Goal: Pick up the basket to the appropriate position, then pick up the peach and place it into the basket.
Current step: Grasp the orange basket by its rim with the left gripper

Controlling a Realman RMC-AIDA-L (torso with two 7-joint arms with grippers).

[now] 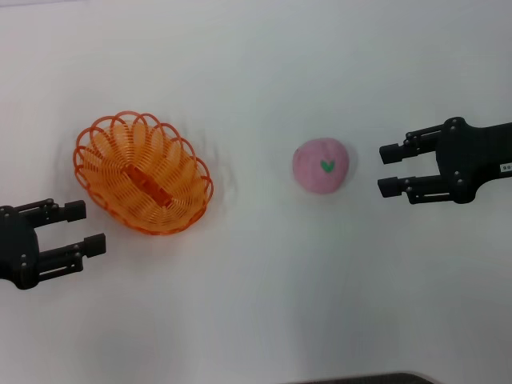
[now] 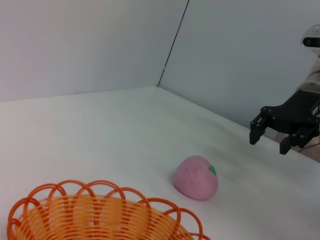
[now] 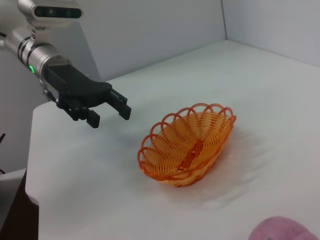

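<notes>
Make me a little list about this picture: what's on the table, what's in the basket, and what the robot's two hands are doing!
table: white table
basket: orange wire basket, on the robot's left side, nothing inside it
peach: pink peach with a green mark, on the table to the right of the basket, not touching it
left gripper: left gripper open, just beside the basket, holding nothing
right gripper: right gripper open, to the right of the peach, holding nothing

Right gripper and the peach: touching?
Apart. The head view shows bare table between the open right gripper and the peach; the left wrist view shows the same gap.
</notes>
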